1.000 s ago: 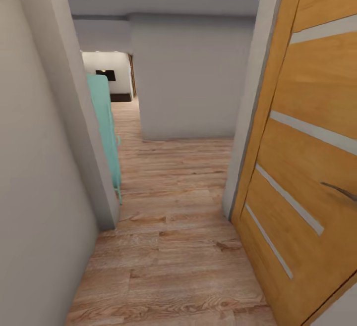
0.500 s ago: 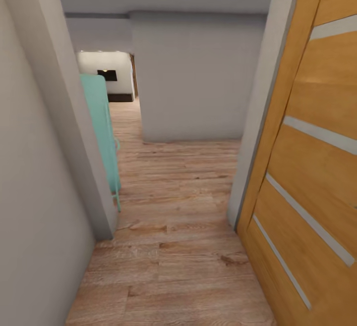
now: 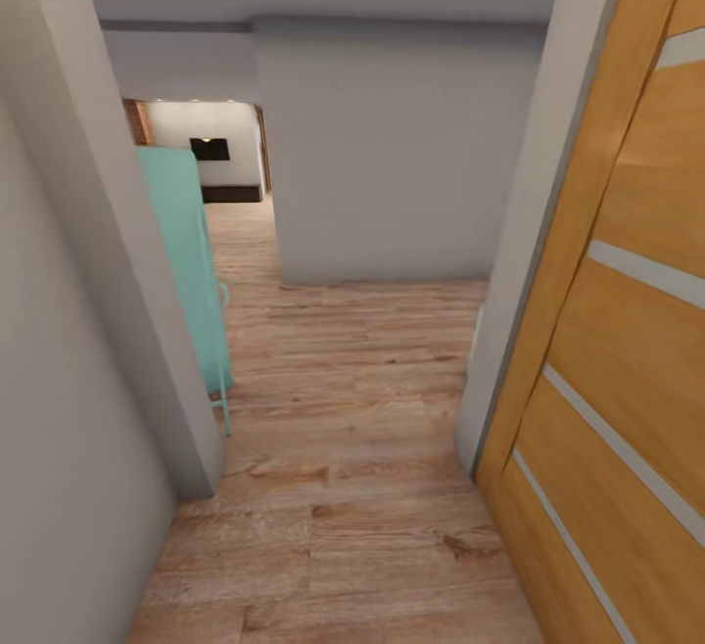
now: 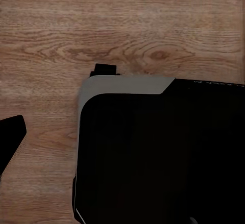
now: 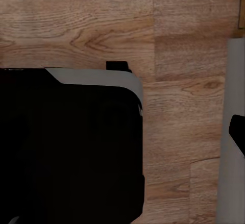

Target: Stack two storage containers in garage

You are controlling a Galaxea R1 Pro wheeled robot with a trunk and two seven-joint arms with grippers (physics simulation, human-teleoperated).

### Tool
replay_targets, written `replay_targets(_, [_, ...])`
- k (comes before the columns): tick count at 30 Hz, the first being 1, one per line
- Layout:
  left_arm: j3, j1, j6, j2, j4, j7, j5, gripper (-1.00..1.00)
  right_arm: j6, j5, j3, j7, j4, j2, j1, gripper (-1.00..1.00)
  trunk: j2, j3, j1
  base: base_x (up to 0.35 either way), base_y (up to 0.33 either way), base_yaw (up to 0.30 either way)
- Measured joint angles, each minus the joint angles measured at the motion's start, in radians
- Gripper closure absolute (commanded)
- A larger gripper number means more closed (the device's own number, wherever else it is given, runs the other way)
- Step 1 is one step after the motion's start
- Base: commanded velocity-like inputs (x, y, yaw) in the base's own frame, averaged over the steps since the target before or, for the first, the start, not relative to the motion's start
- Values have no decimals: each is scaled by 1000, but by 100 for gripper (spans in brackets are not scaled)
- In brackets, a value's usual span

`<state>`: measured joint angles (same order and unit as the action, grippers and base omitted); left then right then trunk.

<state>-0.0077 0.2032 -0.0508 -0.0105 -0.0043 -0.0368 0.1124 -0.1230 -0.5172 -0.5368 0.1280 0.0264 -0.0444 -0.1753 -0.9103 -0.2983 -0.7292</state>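
The two storage containers are out of view, and so is the garage. I am in a narrow hallway with light wood plank flooring (image 3: 352, 487). Far ahead, past an opening on the left, a bright room with a black wall TV (image 3: 210, 149) looks like the living room. In the left wrist view a dark tip (image 4: 10, 137) shows at the frame edge beside my black base (image 4: 163, 152). The right wrist view has a similar dark tip (image 5: 238, 132) beside the base (image 5: 66, 147). Neither view shows whether the grippers are open or shut, and nothing is seen in them.
A honey-wood door (image 3: 627, 350) with frosted strips stands open close on my right, hinged at a white frame (image 3: 529, 262). A grey wall corner (image 3: 127, 262) is close on my left, with a teal piece of furniture (image 3: 186, 262) behind it. A grey wall (image 3: 392, 155) blocks straight ahead; the passage continues left of it.
The camera has moved forward along the hallway. The door has slid further to the right and its handle has left the picture. The teal furniture and the far room look nearer.
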Motion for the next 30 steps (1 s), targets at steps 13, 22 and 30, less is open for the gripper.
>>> replay_targets(13, [0,0,-1,-1,0,1,0,-100,1,0,-1,0,0,1,0,-100,0,0,0,322,0,0])
replay_targets(22, [0,0,-1,-1,0,1,0,-100,2,0,-1,0,0,1,0,-100,0,0,0,322,0,0])
replay_targets(30, [0,0,0,-2,0,0,0,-100,2,0,0,0,0,2,0,-100,0,0,0,322,0,0])
